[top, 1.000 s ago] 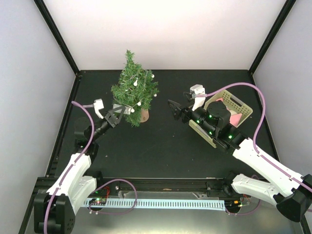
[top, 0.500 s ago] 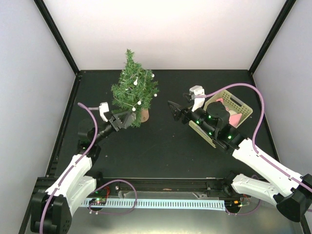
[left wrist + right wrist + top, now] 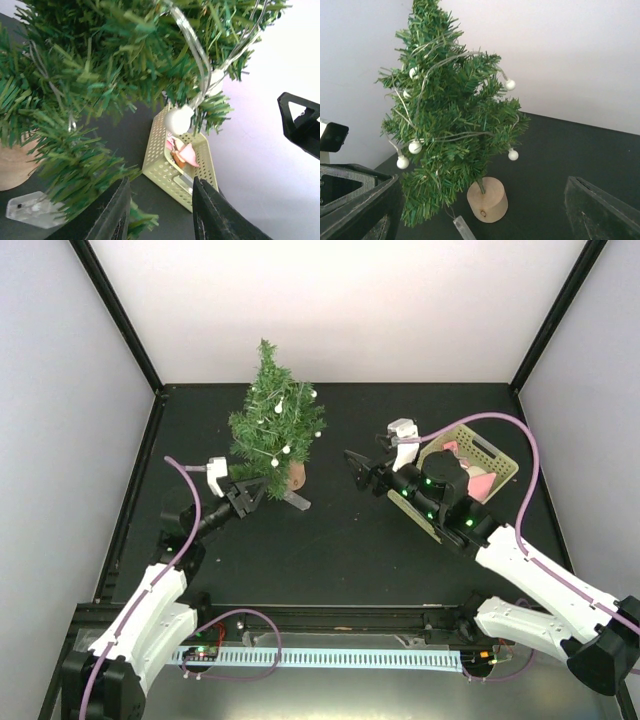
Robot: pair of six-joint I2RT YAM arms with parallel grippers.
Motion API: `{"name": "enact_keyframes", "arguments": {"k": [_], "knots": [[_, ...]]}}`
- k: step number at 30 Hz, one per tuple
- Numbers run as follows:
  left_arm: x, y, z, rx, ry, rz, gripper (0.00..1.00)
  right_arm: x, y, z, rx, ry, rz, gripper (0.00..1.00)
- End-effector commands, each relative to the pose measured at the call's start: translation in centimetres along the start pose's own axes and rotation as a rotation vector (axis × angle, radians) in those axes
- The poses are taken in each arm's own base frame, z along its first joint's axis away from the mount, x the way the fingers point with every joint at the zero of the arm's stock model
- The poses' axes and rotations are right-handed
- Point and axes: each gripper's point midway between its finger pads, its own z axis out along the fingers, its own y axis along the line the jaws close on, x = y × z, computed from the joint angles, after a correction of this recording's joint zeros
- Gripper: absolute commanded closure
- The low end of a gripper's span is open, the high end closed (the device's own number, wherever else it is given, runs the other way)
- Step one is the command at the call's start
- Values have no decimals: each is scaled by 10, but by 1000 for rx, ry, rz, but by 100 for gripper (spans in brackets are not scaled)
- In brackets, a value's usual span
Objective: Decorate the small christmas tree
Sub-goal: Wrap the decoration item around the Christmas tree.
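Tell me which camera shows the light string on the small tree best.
Right wrist: nearly the whole small christmas tree stands in frame, so the light string can be followed from top to lower branches. Top external shows only tiny white bulbs; left wrist shows just two bulbs up close.

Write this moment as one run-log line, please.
tree: strung with lights | left pincer: open, by tree | right pincer: open, empty
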Motion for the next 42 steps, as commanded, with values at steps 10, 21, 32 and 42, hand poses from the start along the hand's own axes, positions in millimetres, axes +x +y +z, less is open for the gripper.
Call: {"name": "enact_keyframes", "arguments": {"k": [10, 21, 32, 42], "knots": [[7, 29, -6, -200, 57, 91, 47, 53, 10, 12, -105, 72, 6, 21], [22, 69, -11, -334, 56, 17, 52, 78, 27, 30, -235, 89, -139, 35], [70, 114, -8, -358, 81, -160, 65, 86, 23, 35, -219, 103, -155, 36], [86, 120, 2, -330, 126, -192, 57, 86, 22, 34, -217, 96, -168, 36]]}}
